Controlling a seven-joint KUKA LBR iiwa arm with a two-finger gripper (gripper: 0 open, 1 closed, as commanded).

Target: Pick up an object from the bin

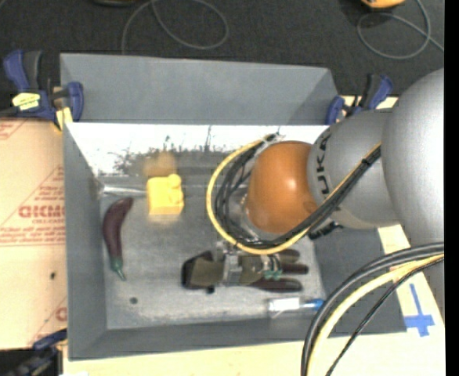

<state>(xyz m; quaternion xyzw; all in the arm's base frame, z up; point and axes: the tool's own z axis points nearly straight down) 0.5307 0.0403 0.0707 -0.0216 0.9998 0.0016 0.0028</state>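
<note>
A dark olive-brown object (pixel 200 273), flat and roughly oblong, lies on the bin floor touching the gripper (pixel 231 266) on the side away from the arm. It is the thing nearest the gripper and, in our judgement, the likeliest one to be picked. We cannot make out what kind of object it is.

The gripper is low in the grey metal bin (pixel 198 92), close to the floor, under the arm's orange cover (pixel 280 186) and its looped cables. We cannot tell how far open it is, nor whether it has hold of anything.

Just beside the gripper on the arm's side lie some dark slender things (pixel 290 270), side by side. Nearer the camera than these, against the front wall, lies a pale pen-like stick with a blue end (pixel 292 305).

Well apart from the gripper, toward the back wall, sits a yellow block (pixel 165 195). A purple toy eggplant (pixel 115 235) with a green stem lies beyond the olive-brown object.

As we judge it, the reach down is done. A sure grasp and the lift out of the bin remain.
</note>
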